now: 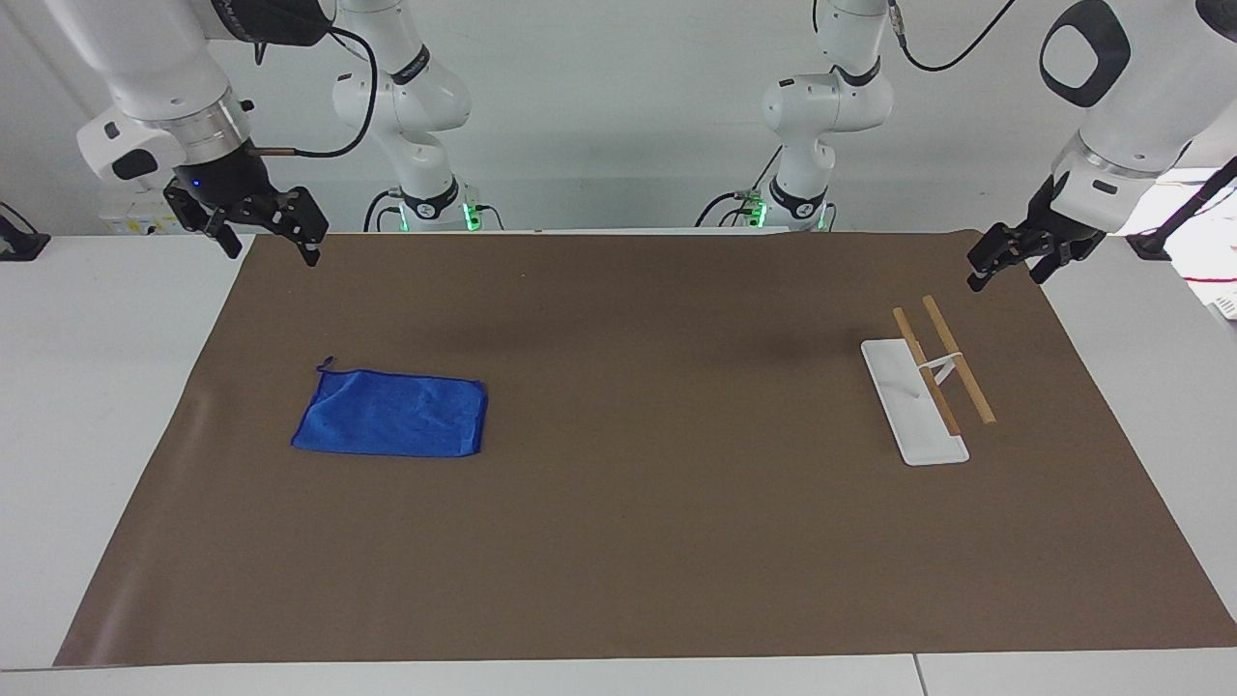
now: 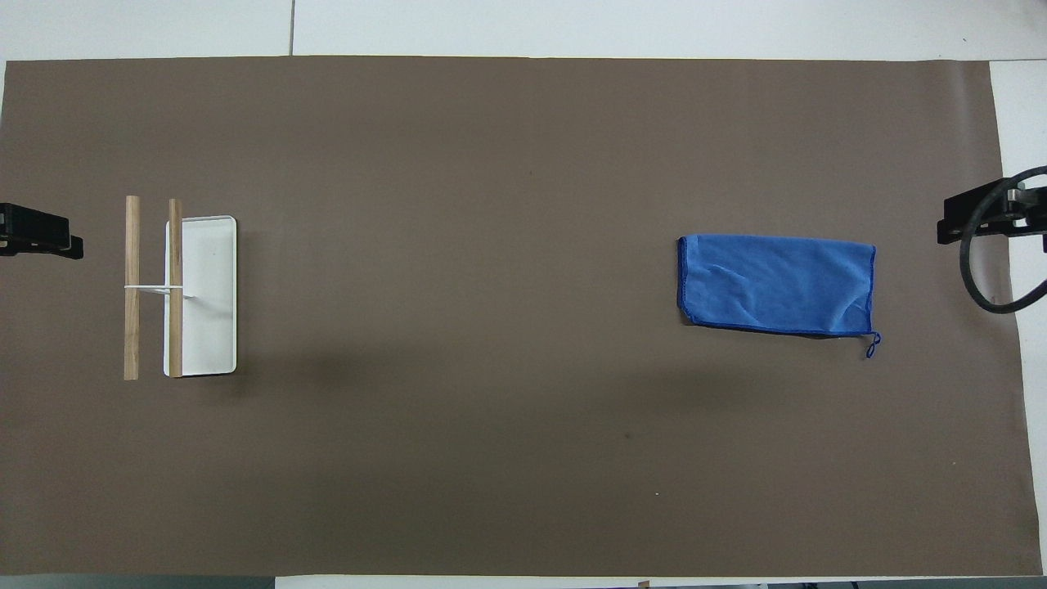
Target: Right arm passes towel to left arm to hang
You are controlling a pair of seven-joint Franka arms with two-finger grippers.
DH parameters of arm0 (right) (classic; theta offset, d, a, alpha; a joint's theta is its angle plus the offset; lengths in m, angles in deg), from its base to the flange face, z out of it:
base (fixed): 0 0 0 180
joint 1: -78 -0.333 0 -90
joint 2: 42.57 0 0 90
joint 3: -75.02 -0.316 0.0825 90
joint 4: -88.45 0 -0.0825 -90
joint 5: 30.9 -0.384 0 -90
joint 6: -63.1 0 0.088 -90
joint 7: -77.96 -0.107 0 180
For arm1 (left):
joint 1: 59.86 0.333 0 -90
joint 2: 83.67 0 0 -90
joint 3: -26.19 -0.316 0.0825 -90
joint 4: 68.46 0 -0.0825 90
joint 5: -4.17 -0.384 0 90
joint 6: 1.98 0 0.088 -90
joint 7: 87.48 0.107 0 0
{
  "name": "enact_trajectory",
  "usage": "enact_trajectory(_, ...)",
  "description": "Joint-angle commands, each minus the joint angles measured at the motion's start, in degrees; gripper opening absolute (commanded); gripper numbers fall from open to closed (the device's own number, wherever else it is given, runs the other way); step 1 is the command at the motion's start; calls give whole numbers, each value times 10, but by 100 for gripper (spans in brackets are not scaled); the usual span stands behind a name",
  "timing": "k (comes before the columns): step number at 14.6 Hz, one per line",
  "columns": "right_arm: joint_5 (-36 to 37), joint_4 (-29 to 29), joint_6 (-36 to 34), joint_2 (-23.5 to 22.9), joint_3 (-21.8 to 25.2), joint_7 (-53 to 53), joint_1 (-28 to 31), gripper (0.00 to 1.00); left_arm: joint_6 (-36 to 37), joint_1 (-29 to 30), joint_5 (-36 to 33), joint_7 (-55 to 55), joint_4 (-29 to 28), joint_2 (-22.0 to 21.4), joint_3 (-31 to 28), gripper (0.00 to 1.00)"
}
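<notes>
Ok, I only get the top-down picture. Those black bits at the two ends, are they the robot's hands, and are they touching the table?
Observer: They're the hands. The right gripper hangs up in the air, open, over the edge of the mat at its own end, touching nothing.
Child: And the other one?
Observer: The left gripper hangs open in the air too, above the mat's edge near the rack.
Child: Are the rack's sticks lying flat?
Observer: No, the two wooden bars sit raised above the white base on a thin stand.
</notes>
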Motion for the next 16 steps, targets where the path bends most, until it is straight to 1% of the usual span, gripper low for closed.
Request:
enact_trajectory(1,-8,-8,-6,-4,-2,10,4,100,4,-2,-9,-1,-14,-16,-1,100)
enact_trajectory(8,-8,-4,-2,-1,-2,7,3,100,4,-2,-9,-1,-14,-16,-1,100)
enact_trajectory(10,-8,12,-2,4,-2,6,7,100,4,-2,-9,-1,-14,-16,-1,100)
enact_trajectory(16,-8,13,-3,6,-2,5,6,100,4,-2,-9,-1,-14,-16,-1,100)
